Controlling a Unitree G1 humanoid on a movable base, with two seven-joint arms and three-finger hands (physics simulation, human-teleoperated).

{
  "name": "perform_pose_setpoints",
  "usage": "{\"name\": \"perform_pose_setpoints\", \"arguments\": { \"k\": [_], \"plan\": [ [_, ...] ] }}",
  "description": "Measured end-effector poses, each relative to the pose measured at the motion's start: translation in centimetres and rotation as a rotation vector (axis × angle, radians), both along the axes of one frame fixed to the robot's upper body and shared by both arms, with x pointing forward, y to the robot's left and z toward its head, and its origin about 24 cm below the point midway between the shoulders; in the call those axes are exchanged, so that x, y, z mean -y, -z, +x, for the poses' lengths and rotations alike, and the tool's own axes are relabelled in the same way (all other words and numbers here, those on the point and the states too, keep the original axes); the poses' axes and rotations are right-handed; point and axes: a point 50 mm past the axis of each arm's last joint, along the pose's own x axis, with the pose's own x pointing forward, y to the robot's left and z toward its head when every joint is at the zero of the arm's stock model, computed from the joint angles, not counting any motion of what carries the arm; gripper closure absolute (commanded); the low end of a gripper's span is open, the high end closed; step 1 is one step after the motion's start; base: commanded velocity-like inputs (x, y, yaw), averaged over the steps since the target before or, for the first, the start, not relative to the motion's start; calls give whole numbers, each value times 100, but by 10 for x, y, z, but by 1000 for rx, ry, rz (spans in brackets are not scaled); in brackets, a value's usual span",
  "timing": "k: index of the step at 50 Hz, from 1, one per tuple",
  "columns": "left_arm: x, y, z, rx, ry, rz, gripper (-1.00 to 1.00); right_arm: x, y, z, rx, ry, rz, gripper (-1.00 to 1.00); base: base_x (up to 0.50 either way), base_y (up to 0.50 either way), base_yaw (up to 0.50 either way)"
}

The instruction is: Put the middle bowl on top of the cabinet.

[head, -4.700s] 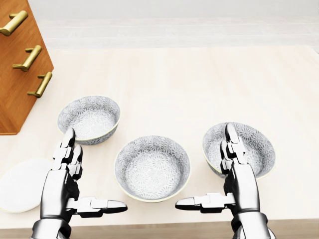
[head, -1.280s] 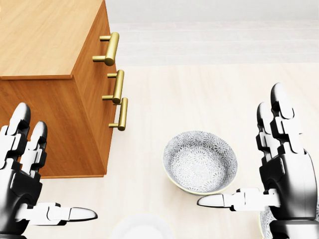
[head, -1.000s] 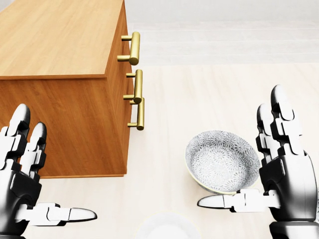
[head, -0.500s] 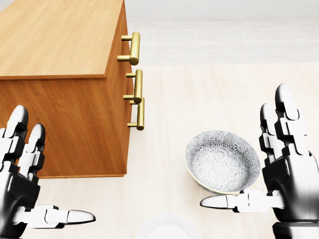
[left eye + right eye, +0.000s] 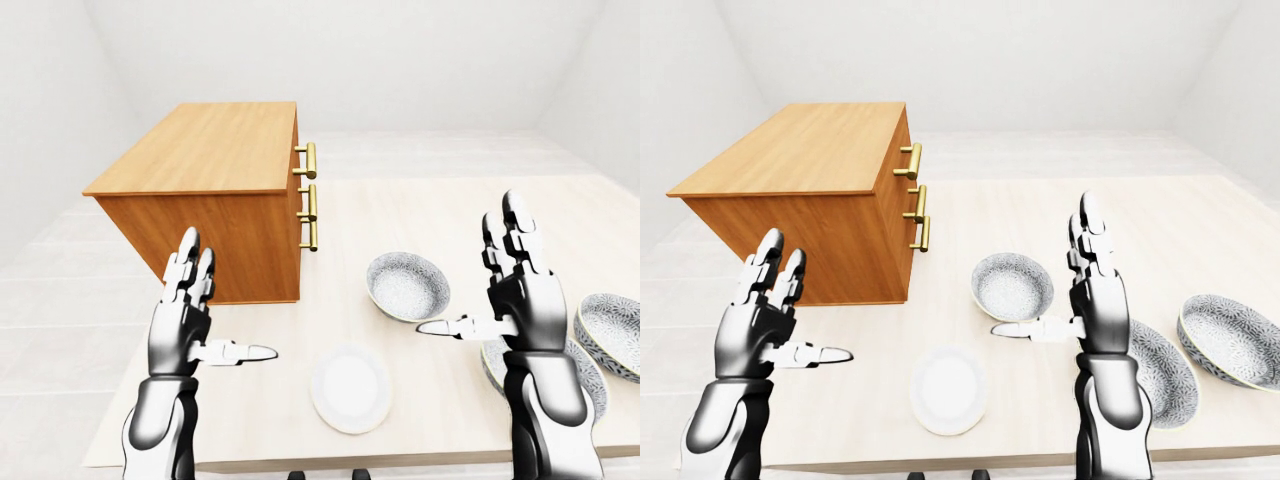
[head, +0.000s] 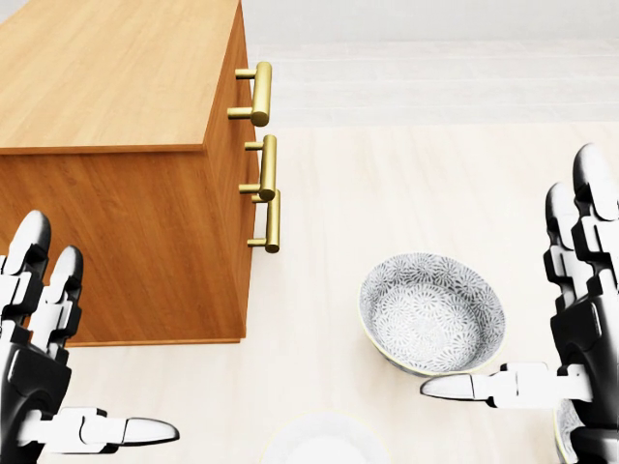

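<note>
Both hands spread wide, holding nothing: left hand (image 5: 758, 325) at 8 o'clock in the right-eye view, right hand (image 5: 1098, 300) at 4. Middle bowl (image 5: 1162, 372) sits on the desk (image 5: 1160, 220) at 4 o'clock, partly hidden by the right forearm, between the left bowl (image 5: 1012, 285) and right bowl (image 5: 1232, 342). Cabinet (image 5: 800, 150) at 10 o'clock, plate (image 5: 948, 390) at 6.

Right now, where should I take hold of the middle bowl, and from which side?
The middle bowl sits upright with its mouth open, so probably pinch its thin rim from above, thumb inside, using the right hand, which is nearest to it.
</note>
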Motion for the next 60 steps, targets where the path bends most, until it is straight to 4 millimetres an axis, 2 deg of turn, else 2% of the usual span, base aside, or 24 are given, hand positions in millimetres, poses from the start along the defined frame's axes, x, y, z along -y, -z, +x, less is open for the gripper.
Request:
{"name": "perform_pose_setpoints", "arguments": {
  "k": [6, 14, 27, 34, 41, 51, 60],
  "plan": [
    [-4, -3, -2, 13, -2, 4, -100, 12, -5, 4, 3, 61, -105, -100, 0, 0, 0],
    [-10, -5, -2, 26, -7, 3, -100, 36, 0, 18, -77, 176, -291, -100, 0, 0, 0],
    [-18, -5, 1, 26, -19, 7, -100, 64, -20, 27, -190, 269, -736, -100, 0, 0, 0],
    [-20, -6, 3, 29, -29, 10, -100, 82, -17, 21, -345, 331, -939, -100, 0, 0, 0],
    [-21, -7, 7, 37, -33, 11, -100, 99, -18, 8, -493, 395, -1061, -100, 0, 0, 0],
    [-20, -9, 14, 42, -35, 9, -100, 123, -20, -7, -671, 504, -1149, -100, 0, 0, 0],
    [-19, -10, 17, 46, -33, 8, -100, 140, -16, -11, -761, 608, -1181, -100, 0, 0, 0]
  ]
}}
